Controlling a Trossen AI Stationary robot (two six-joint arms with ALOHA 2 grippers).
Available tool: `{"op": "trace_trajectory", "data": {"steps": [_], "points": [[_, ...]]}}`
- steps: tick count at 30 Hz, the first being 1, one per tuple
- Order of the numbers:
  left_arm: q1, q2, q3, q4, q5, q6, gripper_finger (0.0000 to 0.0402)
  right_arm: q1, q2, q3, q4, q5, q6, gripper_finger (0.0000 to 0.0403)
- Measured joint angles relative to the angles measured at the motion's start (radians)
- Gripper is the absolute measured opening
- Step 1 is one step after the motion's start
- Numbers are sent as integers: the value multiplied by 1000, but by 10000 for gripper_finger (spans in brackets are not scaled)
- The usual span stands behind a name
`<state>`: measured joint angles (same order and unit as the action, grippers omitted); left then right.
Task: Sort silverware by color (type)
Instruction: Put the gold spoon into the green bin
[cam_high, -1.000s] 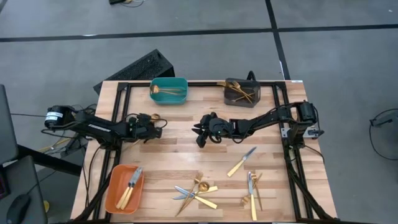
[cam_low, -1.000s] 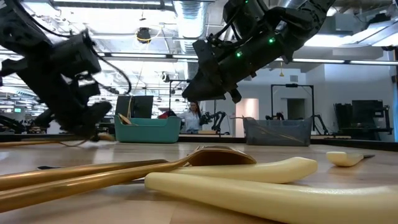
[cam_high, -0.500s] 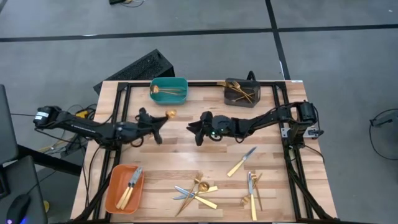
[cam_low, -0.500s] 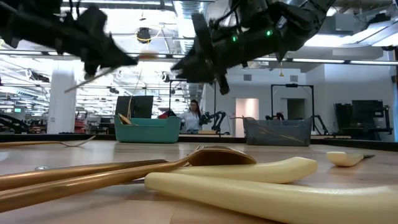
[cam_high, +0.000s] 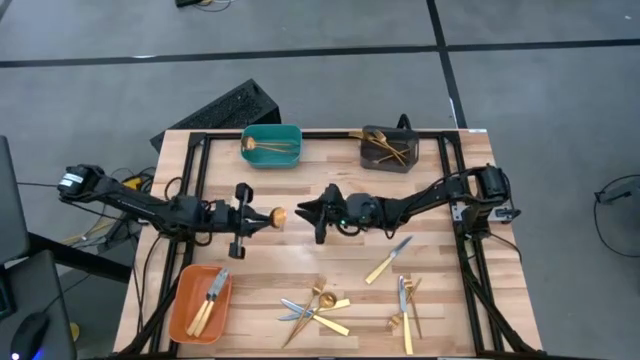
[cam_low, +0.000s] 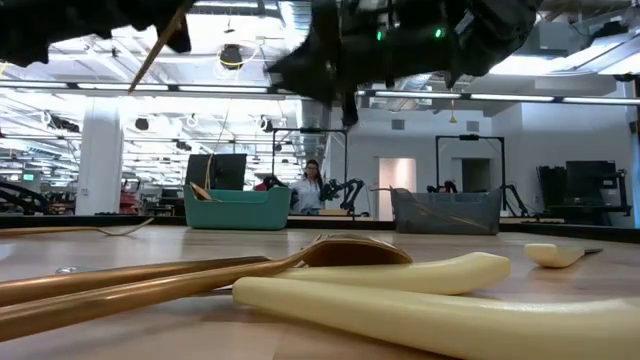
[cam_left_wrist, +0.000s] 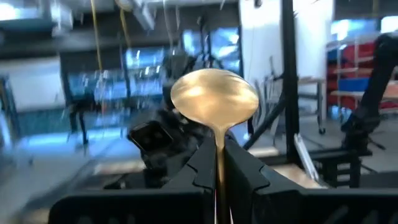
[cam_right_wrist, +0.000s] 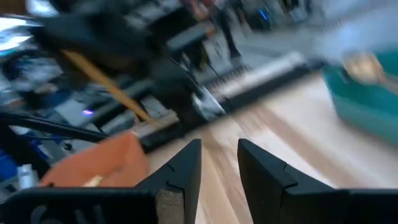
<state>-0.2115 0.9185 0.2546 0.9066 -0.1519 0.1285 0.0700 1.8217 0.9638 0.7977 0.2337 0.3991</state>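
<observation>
Teal bin (cam_high: 271, 146) upper centre of high view; dark grey bin (cam_high: 388, 149) to its right; orange bin (cam_high: 200, 303) lower left. Table (cam_high: 300, 255): pale striped wood planks, black frame. Gold spoon (cam_left_wrist: 214, 102) shiny, centre of left wrist view. Arms dark. Floor grey, black lines.

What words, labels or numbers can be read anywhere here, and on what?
None can be read.
Teal bin, dark grey bin and orange bin: no label shows.
Gold spoon in the left gripper: no marking visible.
Room beyond the table: any signs are too small or blurred.
</observation>
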Motion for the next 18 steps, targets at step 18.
{"op": "trace_trajectory", "data": {"steps": [18], "points": [[52, 409, 43, 658, 172, 147, 5, 61, 0, 292, -245, -134, -477, 231]]}}
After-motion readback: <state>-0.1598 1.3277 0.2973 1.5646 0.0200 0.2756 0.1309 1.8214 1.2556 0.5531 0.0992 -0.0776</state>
